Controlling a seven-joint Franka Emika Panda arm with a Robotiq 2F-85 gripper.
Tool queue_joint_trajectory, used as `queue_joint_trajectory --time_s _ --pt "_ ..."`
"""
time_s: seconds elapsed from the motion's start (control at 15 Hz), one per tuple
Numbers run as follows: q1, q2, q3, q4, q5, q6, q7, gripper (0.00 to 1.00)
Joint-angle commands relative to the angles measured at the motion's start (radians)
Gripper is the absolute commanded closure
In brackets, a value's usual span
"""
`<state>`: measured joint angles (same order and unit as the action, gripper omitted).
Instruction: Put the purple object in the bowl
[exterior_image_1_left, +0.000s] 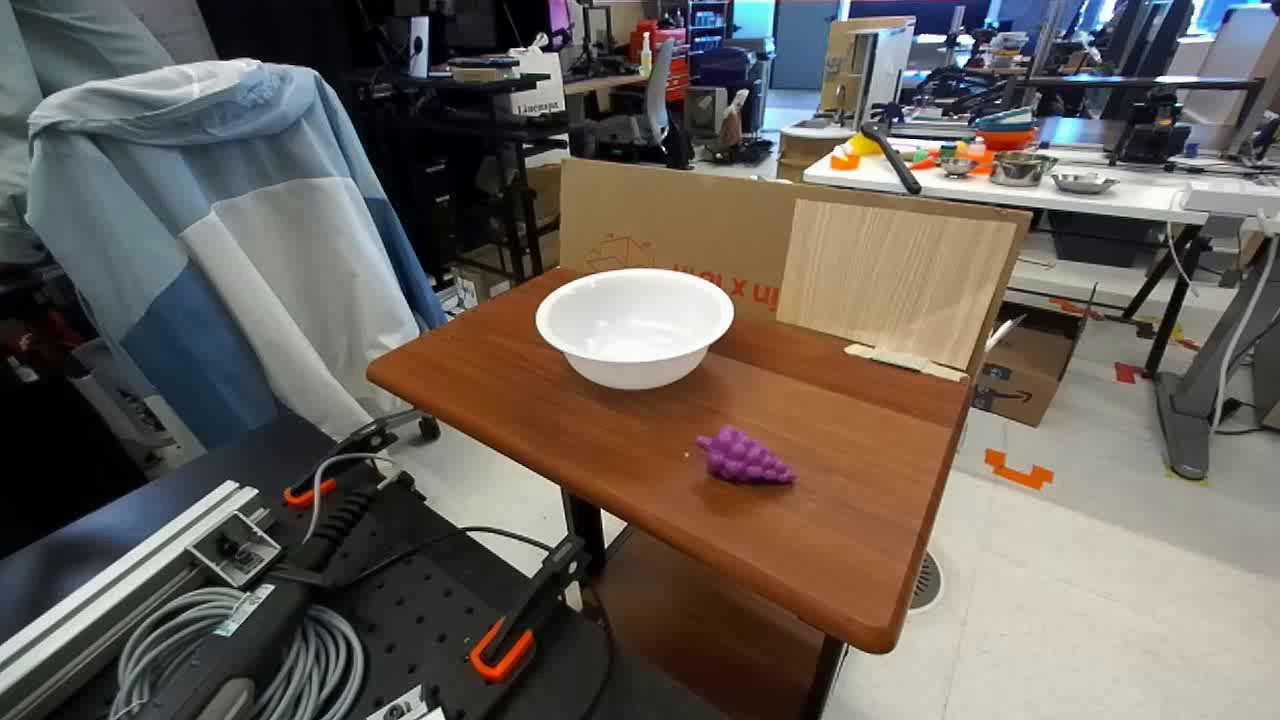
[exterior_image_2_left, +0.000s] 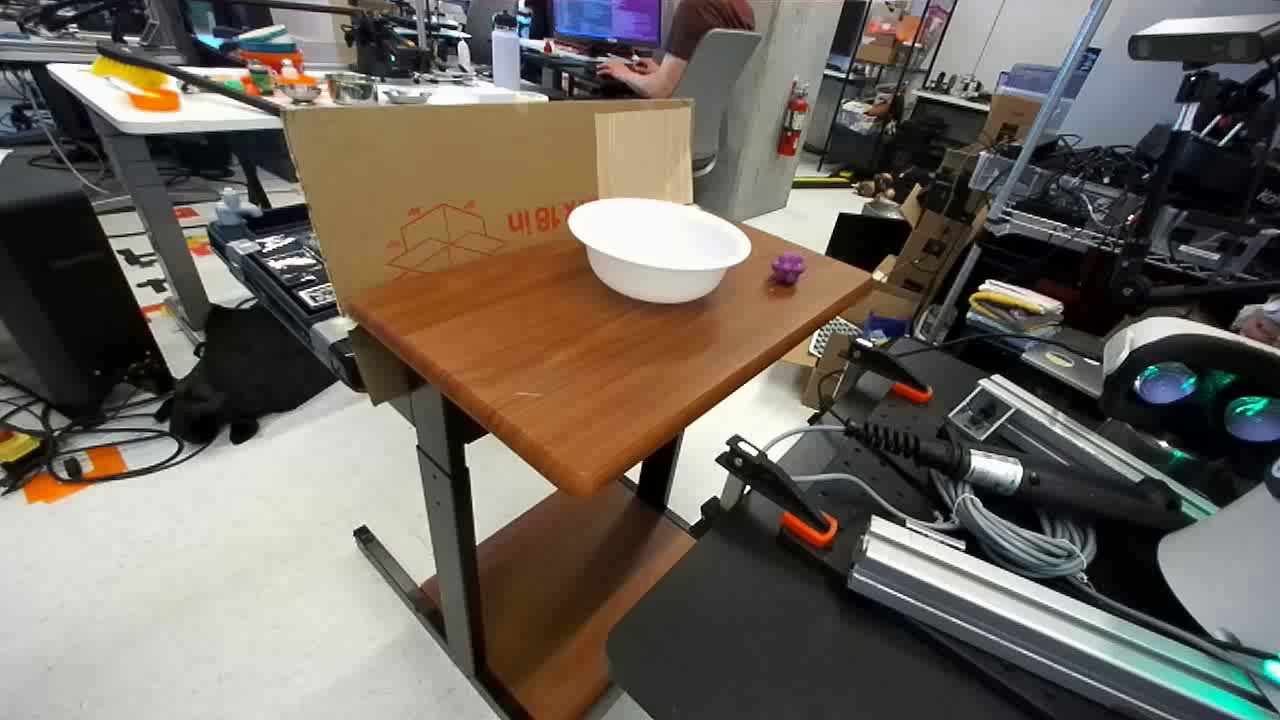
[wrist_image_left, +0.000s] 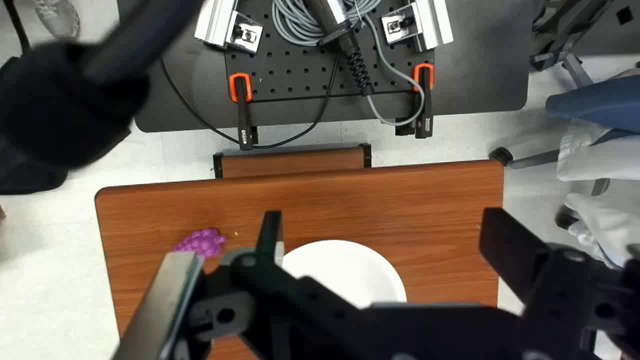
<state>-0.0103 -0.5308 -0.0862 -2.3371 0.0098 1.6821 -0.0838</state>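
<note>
The purple object (exterior_image_1_left: 745, 458), a bumpy cluster like grapes, lies on the brown table beside the bowl; it also shows in an exterior view (exterior_image_2_left: 788, 268) and at the left of the wrist view (wrist_image_left: 204, 243). The white bowl (exterior_image_1_left: 638, 372) stands upright on the table in both exterior views (exterior_image_2_left: 662, 282). In the wrist view part of the bowl (wrist_image_left: 350, 267) is hidden behind the gripper. My gripper (wrist_image_left: 384, 214) is wide open with nothing between its fingers, high above the table. It is out of view in both exterior views.
The brown table (exterior_image_1_left: 850, 550) has a cardboard panel (exterior_image_1_left: 690, 220) standing along its back edge. A black pegboard bench with a cable coil (exterior_image_1_left: 330, 640) and orange-tipped clamps (exterior_image_1_left: 505, 645) is beside the table's front edge. A chair draped with cloth (exterior_image_1_left: 300, 250) stands nearby.
</note>
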Motion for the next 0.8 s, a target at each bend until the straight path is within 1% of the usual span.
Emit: queue_joint_trajectory --time_s 0.0,0.6,0.67,0.73 --pt "-0.01 0.001 0.008 0.002 0.004 -0.002 -0.004 0.0" --pt "-0.01 0.001 0.008 0.002 0.004 -0.001 -0.004 0.0" --pt "-0.007 0.021 0.014 0.024 -0.055 -0.064 -0.05 0.0" --pt "-0.007 0.037 0.004 0.048 -0.086 -0.12 -0.096 0.0"
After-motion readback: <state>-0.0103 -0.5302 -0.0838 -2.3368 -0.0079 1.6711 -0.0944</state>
